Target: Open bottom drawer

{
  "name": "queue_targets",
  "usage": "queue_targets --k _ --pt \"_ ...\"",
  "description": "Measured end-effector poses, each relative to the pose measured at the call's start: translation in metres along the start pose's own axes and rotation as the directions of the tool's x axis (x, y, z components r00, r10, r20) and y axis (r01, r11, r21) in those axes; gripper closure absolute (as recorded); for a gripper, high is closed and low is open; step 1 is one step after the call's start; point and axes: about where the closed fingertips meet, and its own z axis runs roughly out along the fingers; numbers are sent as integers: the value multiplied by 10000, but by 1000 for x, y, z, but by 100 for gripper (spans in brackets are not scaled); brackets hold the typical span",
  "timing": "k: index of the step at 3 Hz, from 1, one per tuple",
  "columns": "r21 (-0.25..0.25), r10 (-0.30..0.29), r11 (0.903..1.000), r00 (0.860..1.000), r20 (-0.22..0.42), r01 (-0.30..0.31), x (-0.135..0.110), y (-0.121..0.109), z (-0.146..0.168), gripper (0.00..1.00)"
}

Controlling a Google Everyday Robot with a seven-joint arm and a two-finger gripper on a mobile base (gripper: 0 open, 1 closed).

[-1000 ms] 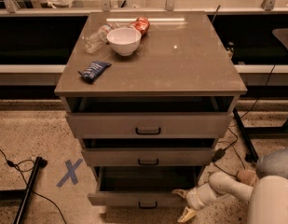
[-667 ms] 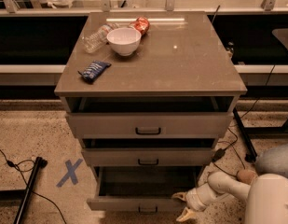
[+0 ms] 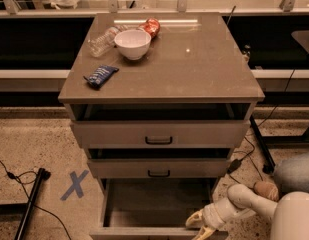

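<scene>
The bottom drawer (image 3: 144,204) is the lowest of three grey-beige drawers. It is pulled far out and its plain grey box interior shows; its front reaches the frame's bottom edge and its handle is out of view. My gripper (image 3: 198,225) is at the drawer's front right corner, low in the frame, on a white arm (image 3: 244,204) that comes in from the lower right. The middle drawer (image 3: 159,168) and the top drawer (image 3: 159,133) each stand slightly out, with black handles showing.
On the cabinet top (image 3: 194,69) are a white bowl (image 3: 132,43), a clear plastic bottle (image 3: 101,42), a red packet (image 3: 152,27) and a blue snack bag (image 3: 100,75). A blue tape X (image 3: 74,185) and a black cable with a bar (image 3: 29,204) lie on the floor at left.
The bottom drawer has come further out toward the camera, and my gripper has moved toward the camera with its front right corner.
</scene>
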Motion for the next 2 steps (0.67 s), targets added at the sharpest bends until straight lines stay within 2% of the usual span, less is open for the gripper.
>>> queue_targets --k 1,2 --pt "-243 -897 9955 9936 686 915 -19 4 -10 37" --pt "201 -1381 9904 9855 989 1367 -30 0 -22 27"
